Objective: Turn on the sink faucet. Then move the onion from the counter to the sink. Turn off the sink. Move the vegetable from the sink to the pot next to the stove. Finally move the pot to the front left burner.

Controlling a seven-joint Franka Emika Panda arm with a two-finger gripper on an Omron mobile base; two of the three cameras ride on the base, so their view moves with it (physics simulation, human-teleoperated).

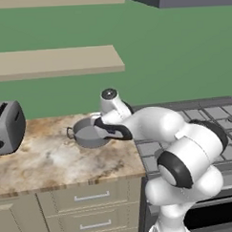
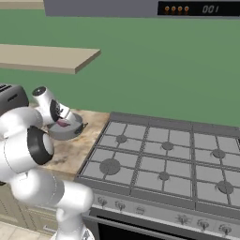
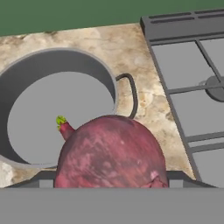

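Onion (image 3: 111,153) sits nearest the hand camera, held between the jaws, which stand wide and clamp its sides; green stem tip points toward the pot (image 3: 57,105). Gripper (image 2: 61,123) hangs just above the pot's near rim, not over its centre

Risks, largest item first:
- Stove (image 2: 164,161): just beside pot on the right. A sideways swing w/ load could strike the grate edge
- Counter (image 1: 53,156): if release comes now, onion may land on the stone & roll off
- Pot: onion overlaps rim & side handle (image 3: 131,98) in hand view; a drop here could hit the rim, bounce out or tip the pot
- Onion: round, smooth; grip may slip
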